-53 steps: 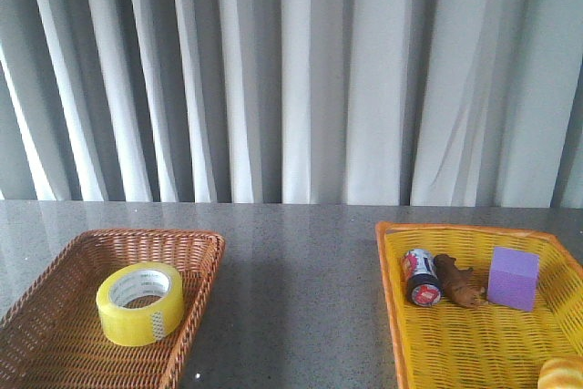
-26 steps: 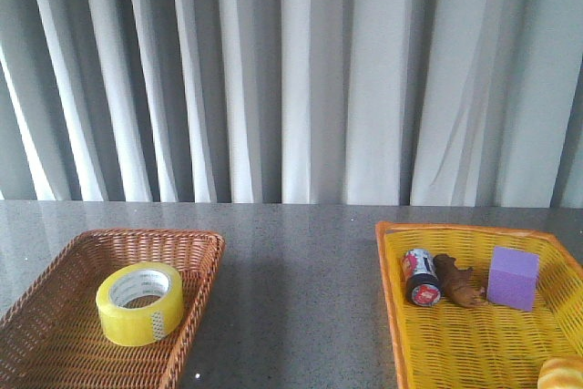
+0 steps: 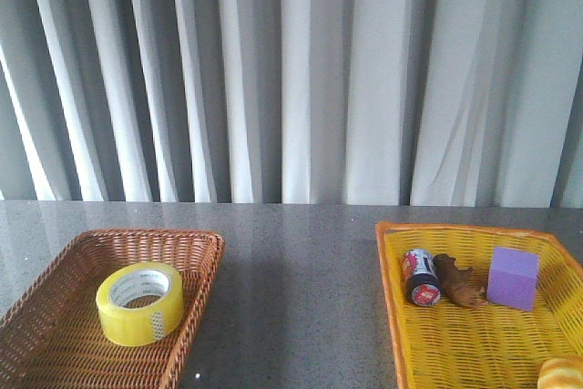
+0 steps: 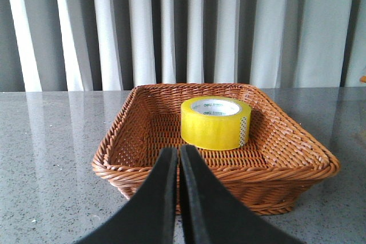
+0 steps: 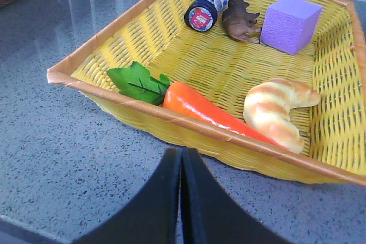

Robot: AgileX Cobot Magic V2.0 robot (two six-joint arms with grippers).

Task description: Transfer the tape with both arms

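On the bench (image 3: 301,280), two baskets, well apart. In the brown wicker basket (image 3: 55,353) on the left: only the tape (image 3: 140,303), lying flat, hole up, near the far right corner. In the yellow basket (image 3: 474,353) on the right: small jar (image 3: 422,277) on its side, brown animal figure (image 3: 458,281) touching it, purple cube (image 3: 512,278) just beside, plus carrot (image 5: 211,112) and croissant (image 5: 274,110) at the near end. Left claw (image 4: 178,167) closed, fingers together, short of the brown basket's near rim. Right claw (image 5: 181,167) likewise closed, outside the yellow basket's rim.

- Grey-white curtain (image 3: 301,79), hanging in vertical folds across the whole back.
- Dark grey speckled table (image 3: 301,271), glossy, reflecting the pale folds.
- Soft, even light, brighter on some folds.
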